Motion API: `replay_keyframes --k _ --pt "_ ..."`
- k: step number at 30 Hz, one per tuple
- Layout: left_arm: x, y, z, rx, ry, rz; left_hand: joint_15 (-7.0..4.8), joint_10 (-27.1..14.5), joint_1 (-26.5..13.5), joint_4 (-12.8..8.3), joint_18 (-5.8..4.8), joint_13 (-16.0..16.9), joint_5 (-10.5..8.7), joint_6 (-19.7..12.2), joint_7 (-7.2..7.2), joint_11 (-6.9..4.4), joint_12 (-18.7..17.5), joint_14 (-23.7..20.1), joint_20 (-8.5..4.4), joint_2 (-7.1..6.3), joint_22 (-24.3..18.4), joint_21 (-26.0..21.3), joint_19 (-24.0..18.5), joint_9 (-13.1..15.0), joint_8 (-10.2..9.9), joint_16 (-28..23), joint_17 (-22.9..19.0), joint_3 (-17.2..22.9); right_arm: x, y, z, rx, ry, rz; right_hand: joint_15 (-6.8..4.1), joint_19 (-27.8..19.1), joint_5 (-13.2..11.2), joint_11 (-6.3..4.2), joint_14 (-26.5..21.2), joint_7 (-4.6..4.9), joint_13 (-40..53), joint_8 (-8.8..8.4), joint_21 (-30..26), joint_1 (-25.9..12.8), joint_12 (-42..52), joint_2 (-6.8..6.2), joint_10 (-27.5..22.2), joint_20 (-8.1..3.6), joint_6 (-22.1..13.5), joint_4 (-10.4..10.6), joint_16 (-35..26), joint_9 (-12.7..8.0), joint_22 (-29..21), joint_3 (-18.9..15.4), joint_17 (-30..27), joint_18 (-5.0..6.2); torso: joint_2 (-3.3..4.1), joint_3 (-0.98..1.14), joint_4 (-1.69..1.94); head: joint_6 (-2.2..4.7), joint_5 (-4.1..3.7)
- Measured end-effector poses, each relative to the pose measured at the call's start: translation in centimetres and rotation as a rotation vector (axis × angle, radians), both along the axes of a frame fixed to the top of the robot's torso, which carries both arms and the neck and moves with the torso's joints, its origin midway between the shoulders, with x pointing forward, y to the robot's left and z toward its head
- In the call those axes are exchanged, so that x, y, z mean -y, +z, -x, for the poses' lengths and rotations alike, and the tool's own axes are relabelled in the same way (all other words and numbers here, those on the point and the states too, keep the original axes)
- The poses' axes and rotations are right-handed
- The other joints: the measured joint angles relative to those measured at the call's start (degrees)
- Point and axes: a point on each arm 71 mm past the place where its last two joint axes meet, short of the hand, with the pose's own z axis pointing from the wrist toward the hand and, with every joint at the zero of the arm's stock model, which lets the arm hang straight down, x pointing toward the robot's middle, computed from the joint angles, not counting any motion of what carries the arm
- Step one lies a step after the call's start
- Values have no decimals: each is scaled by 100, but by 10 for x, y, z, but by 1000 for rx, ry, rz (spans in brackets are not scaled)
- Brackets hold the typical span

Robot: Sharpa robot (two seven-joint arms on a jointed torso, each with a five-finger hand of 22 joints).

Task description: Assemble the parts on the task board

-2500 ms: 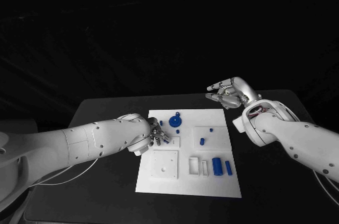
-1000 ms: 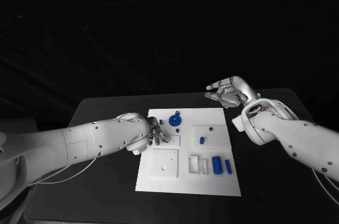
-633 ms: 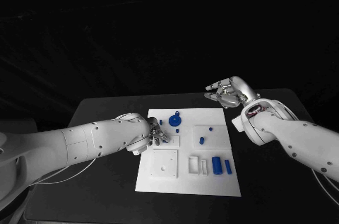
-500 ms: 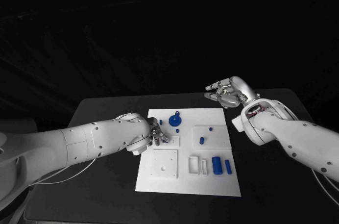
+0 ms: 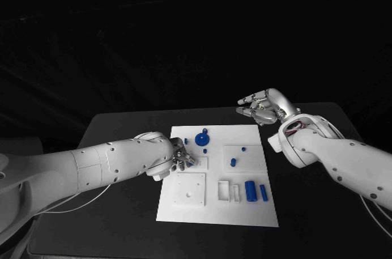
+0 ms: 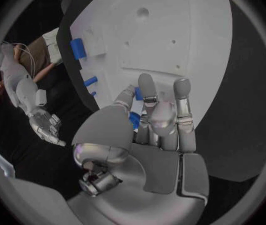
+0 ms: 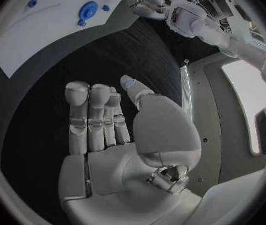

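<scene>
Pinching a small blue part between thumb and fingertips of the left hand, with the remaining fingers unevenly bent and spread, one curled in. Hovering low over, or touching, the left edge of the white task board; contact not determinable. Lying just beyond those fingertips: a round blue part with a small blue piece beside it. Standing further right of the fingers: two short blue pegs and a blue stub in a raised square. Lying nearer the robot from the fingertips: a plain white square plate, then a wide blue block and a narrow blue bar side by side. Holding nothing in the right hand: fingers extended side by side, thumb apart, raised above the black table off the board's far right corner, well apart from every part.
</scene>
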Motion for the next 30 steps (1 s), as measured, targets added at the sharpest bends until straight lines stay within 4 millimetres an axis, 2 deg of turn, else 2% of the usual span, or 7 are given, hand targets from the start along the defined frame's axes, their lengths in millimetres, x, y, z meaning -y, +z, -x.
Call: replay_keyframes --k 2,4,15,30 --pt "1 0 0 -1 -2 1 0 0 -39 -29 0 -23 0 0 0 0 0 0 9 -10 0 -2 9 286 -1 0 -12 29 0 0 0 0 0 0 0 0 25 0 0 0 0 0 0 0 0 0 0 0 0 0 0 0 0 0 -5 0 0 0 0 0 0" --pt "1 0 0 -1 -3 1 0 1 -49 -29 0 -24 0 0 0 1 0 0 9 -11 0 -2 9 391 -1 0 -12 29 0 0 0 -1 0 0 0 0 28 0 0 0 0 0 0 0 0 0 0 0 0 0 0 0 0 0 -5 0 0 0 -1 0 -1" --pt "0 0 -2 2 0 0 0 2 -36 -71 0 -52 -54 1 0 2 0 0 9 3 -1 -2 9 396 20 0 -36 70 0 -2 0 -4 -1 1 0 0 28 -16 0 0 -7 0 0 0 0 0 -15 0 0 16 0 0 -1 -16 -5 0 0 3 -3 12 -18" --pt "2 -1 -6 -12 -13 -8 9 12 50 -42 0 -84 -281 5 4 11 0 -8 9 34 -2 -53 8 384 18 0 -97 38 0 -4 0 -10 1 2 0 0 28 -13 0 0 -6 0 0 0 0 0 -13 0 0 16 0 0 -1 -16 -4 0 2 3 1 4 -38"
